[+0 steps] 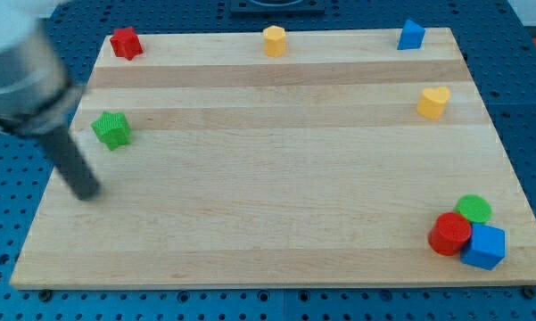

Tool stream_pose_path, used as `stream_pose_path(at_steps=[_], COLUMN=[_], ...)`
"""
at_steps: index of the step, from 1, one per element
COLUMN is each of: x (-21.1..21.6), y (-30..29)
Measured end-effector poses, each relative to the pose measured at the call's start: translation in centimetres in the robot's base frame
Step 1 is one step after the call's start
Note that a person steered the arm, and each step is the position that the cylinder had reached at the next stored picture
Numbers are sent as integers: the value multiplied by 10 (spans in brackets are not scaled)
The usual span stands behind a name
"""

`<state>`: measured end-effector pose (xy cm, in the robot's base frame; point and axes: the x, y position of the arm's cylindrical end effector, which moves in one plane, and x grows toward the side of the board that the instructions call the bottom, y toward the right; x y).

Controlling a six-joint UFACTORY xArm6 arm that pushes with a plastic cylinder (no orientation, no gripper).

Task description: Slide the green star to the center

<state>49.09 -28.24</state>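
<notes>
The green star (112, 129) lies near the left edge of the wooden board (276, 169), in its upper half. My tip (88, 193) rests on the board below and slightly left of the star, a short gap apart from it. The dark rod rises up and to the left into the blurred grey arm at the view's top left corner.
A red star (125, 42), a yellow hexagon (275, 40) and a blue triangle (411, 35) stand along the top edge. A yellow heart (433, 102) sits at the right. A green cylinder (474, 209), red cylinder (449, 234) and blue cube (484, 246) cluster at the bottom right.
</notes>
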Motion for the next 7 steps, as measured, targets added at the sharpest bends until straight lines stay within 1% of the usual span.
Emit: stream_pose_path(at_steps=[1, 2, 3, 4, 5, 6, 7], x=[-33, -90, -121, -111, -88, -61, -51], y=[-22, -12, 6, 12, 18, 48, 91])
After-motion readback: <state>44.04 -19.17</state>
